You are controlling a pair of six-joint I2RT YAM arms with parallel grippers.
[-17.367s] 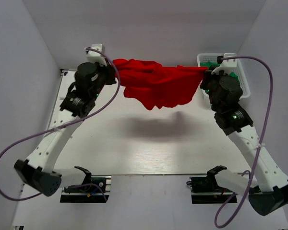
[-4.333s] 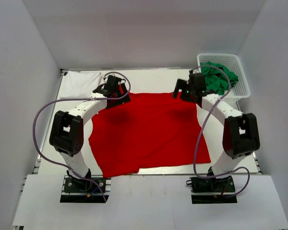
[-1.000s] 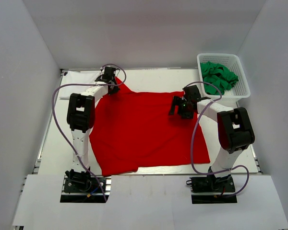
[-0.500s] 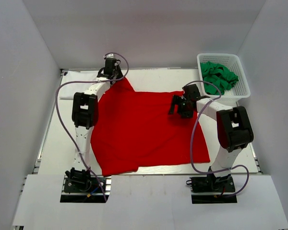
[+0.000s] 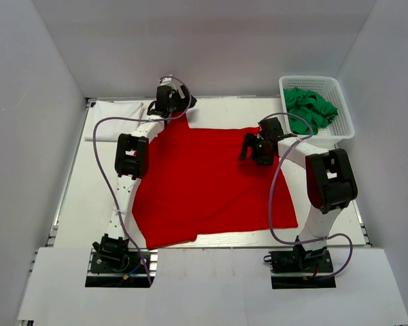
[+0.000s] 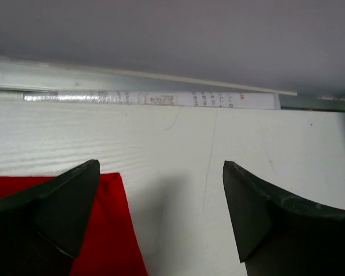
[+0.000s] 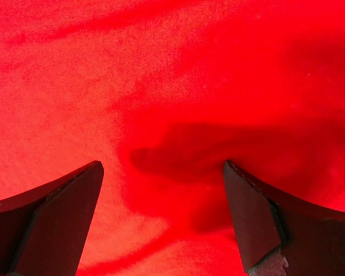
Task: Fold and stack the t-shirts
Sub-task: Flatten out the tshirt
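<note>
The red t-shirt (image 5: 204, 180) lies spread flat over the middle of the table. Its back-left corner (image 6: 112, 230) ends in a point on the table, just inside the left finger (image 6: 57, 213) of my left gripper (image 5: 176, 109). That gripper (image 6: 161, 213) is open near the table's back edge and holds nothing. My right gripper (image 5: 253, 151) hovers open over the shirt's back-right part, red cloth (image 7: 161, 115) filling its view and nothing between its fingers. A white t-shirt (image 5: 115, 111) lies folded at the back left. Green t-shirts (image 5: 309, 107) are heaped in the basket.
The white lattice basket (image 5: 343, 122) stands at the back right corner. White walls close in the table at the back and on both sides. A metal strip (image 6: 149, 99) runs along the table's back edge, close ahead of the left gripper.
My left gripper has carried the red shirt's back-left corner towards the back and right, then opened and let it go. The right arm has come down and opened, letting go of the shirt.
</note>
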